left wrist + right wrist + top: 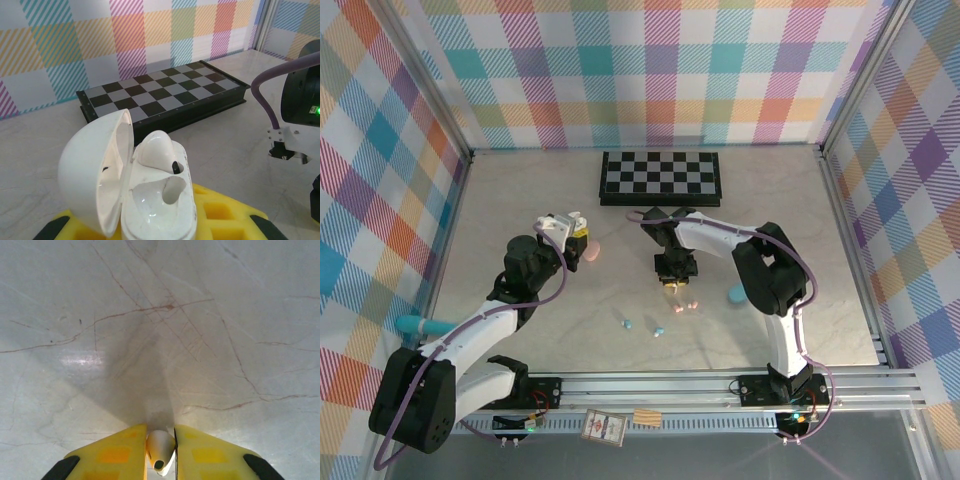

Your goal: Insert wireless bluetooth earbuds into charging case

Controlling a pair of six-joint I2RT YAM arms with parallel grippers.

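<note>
**Case held open on the left, white bud pinched on the right**

My left gripper [564, 228] is closed around the glossy white pebble-shaped charging case [157, 210]. It holds the case off the pale marble-patterned table [150, 315] with the hinged lid [92, 167] swung back. I read that as offering the sockets to the other arm. My right gripper [672, 282] points straight down over mid-table, its yellow fingers [115, 452] clamped on a small white plastic earbud [160, 445], dark-tipped end towards the lens. I judge the bud is gripped so it can be carried across and lined up with a socket.

The left wrist camera shows what the overhead one cannot: another white bud [159, 146] sits in the far socket, and the near socket looks empty. The right wrist camera confirms the pinch up close.

The overhead camera gives me the layout. The two grippers are well apart. Two tiny pink buds [676, 310] and two tiny teal buds [628, 324] lie loose near the front. A pink pebble case [590, 255] rests just beside the left gripper, and a teal pebble case [735, 294] lies by the right arm. A folded black-and-white chessboard [660, 178] lies at the back
</note>
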